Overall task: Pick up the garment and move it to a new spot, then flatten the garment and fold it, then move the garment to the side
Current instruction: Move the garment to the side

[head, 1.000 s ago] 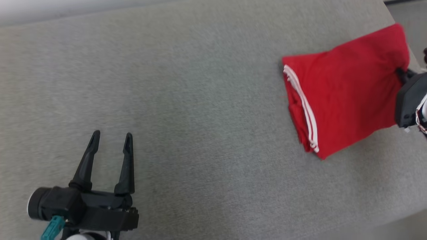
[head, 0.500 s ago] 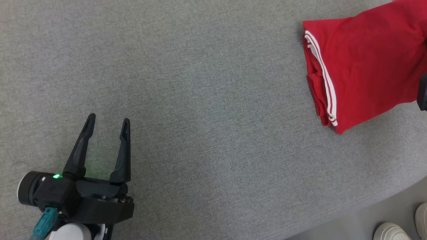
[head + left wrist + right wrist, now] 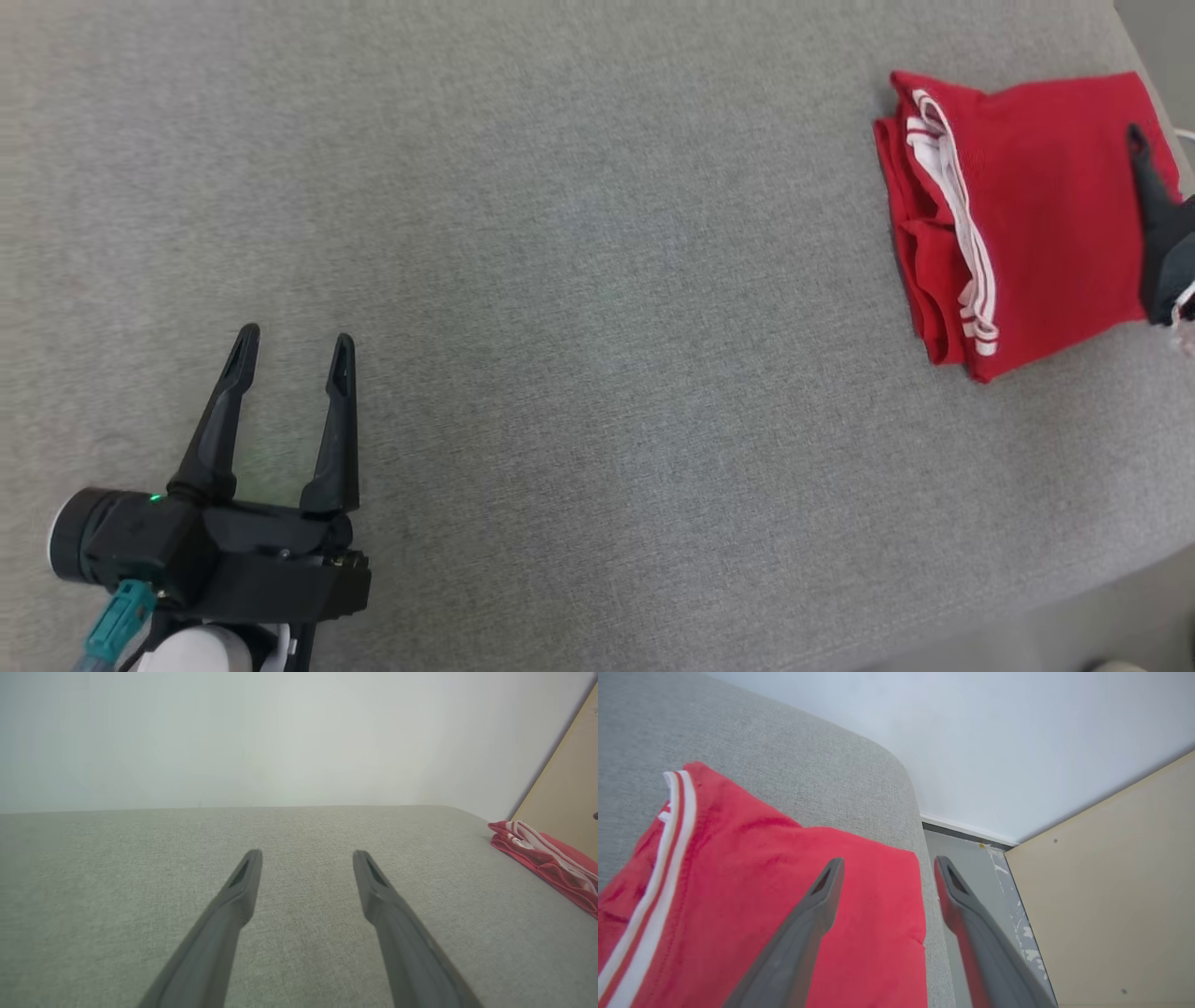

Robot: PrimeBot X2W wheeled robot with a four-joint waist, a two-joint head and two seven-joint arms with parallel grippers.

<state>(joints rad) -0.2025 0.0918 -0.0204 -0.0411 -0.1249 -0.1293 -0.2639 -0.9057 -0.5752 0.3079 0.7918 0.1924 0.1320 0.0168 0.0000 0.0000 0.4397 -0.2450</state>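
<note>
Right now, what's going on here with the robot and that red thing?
The red garment lies folded near the right end of the grey cushioned surface, white-striped edges stacked on its left side. The right gripper hovers over the garment's outer edge with its fingers apart, holding nothing. The left gripper is open too, idle over bare surface far from the garment. The folding looks done, and the garment appears set off to the side.
</note>
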